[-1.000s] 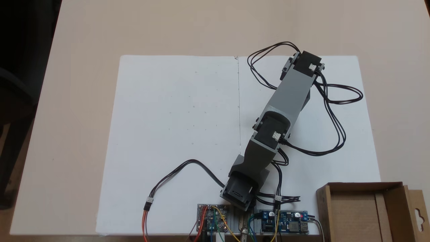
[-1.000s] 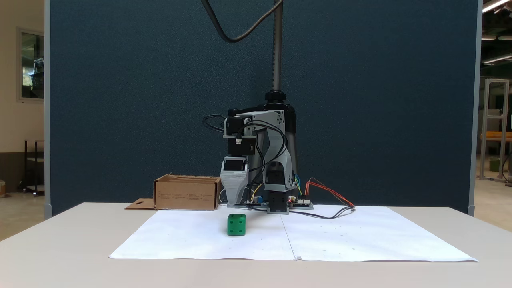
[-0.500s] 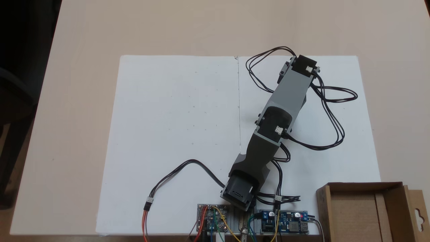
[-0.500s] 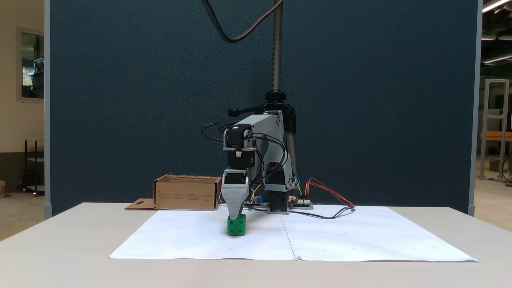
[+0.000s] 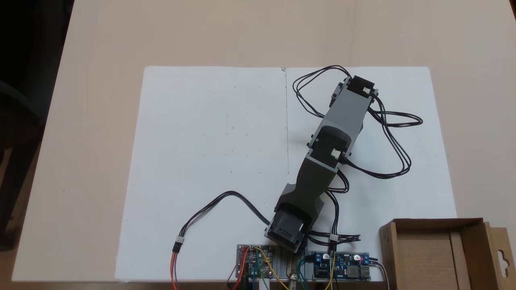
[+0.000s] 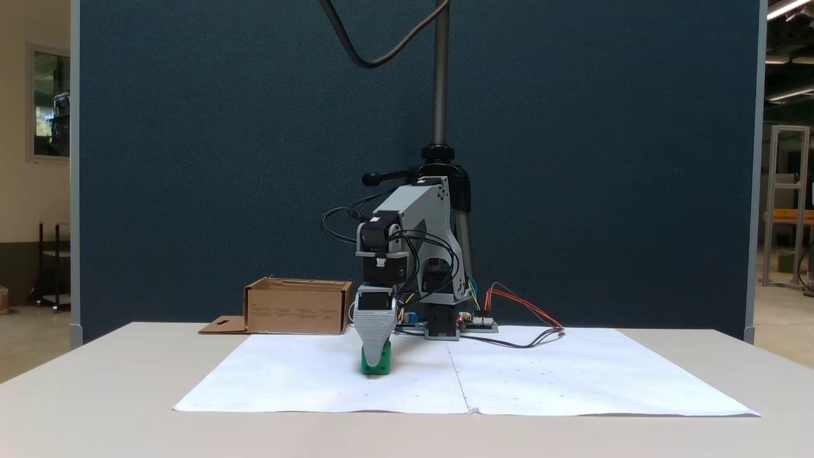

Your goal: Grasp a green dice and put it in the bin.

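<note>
The green dice [image 6: 384,367] sits on the white paper sheet [image 6: 305,381], left of the sheet's centre seam. My gripper [image 6: 375,360] points straight down over it, and its grey front jaw covers most of the dice's near face, tip close to the paper. The second jaw lies behind the first, so the jaw gap is hidden. From above, the grey forearm and black wrist motor [image 5: 360,85] cover the gripper and the dice. The bin [image 6: 297,308], a brown cardboard box with low walls, stands at the back left; it is at the lower right edge [image 5: 387,249] in a fixed view.
Two circuit boards [image 5: 258,259] [image 5: 342,270] with coloured wires lie beside the arm base [image 6: 442,318]. Black cable loops [image 5: 397,133] hang off the arm's right side. The bin's flap with its hang-hole [image 5: 502,257] sticks out. A blue partition [image 6: 191,159] stands behind the table.
The gripper has come down from well above the dice until its front jaw covers the dice. Seen from above, the wrist has drawn slightly back towards the base. The dice has not moved.
</note>
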Robot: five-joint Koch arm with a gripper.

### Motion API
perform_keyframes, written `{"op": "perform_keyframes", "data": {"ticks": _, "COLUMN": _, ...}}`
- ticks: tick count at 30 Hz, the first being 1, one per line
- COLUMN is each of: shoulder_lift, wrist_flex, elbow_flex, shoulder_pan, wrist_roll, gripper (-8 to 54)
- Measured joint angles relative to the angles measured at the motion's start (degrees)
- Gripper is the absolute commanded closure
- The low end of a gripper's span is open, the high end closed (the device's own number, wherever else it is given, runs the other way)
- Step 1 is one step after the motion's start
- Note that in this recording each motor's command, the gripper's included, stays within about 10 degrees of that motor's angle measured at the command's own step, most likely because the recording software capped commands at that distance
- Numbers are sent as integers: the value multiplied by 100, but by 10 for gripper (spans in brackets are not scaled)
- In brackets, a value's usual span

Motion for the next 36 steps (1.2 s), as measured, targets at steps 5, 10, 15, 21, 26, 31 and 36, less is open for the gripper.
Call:
{"op": "perform_keyframes", "data": {"ticks": 5, "shoulder_lift": 0, "wrist_flex": -97, "elbow_flex": 88, "shoulder_pan": 0, "wrist_roll": 0, "gripper": 113}}
{"op": "perform_keyframes", "data": {"ticks": 10, "shoulder_lift": 0, "wrist_flex": -132, "elbow_flex": 105, "shoulder_pan": 0, "wrist_roll": 9, "gripper": 217}}
{"op": "perform_keyframes", "data": {"ticks": 15, "shoulder_lift": 0, "wrist_flex": -141, "elbow_flex": 105, "shoulder_pan": 0, "wrist_roll": 0, "gripper": 337}}
{"op": "perform_keyframes", "data": {"ticks": 21, "shoulder_lift": 0, "wrist_flex": -176, "elbow_flex": 105, "shoulder_pan": -62, "wrist_roll": 44, "gripper": 337}}
{"op": "perform_keyframes", "data": {"ticks": 26, "shoulder_lift": 0, "wrist_flex": 246, "elbow_flex": -475, "shoulder_pan": -176, "wrist_roll": 413, "gripper": 337}}
{"op": "perform_keyframes", "data": {"ticks": 31, "shoulder_lift": 26, "wrist_flex": 1301, "elbow_flex": -2145, "shoulder_pan": -176, "wrist_roll": 756, "gripper": 337}}
{"op": "perform_keyframes", "data": {"ticks": 36, "shoulder_lift": 123, "wrist_flex": 2224, "elbow_flex": -3586, "shoulder_pan": -114, "wrist_roll": 791, "gripper": 337}}
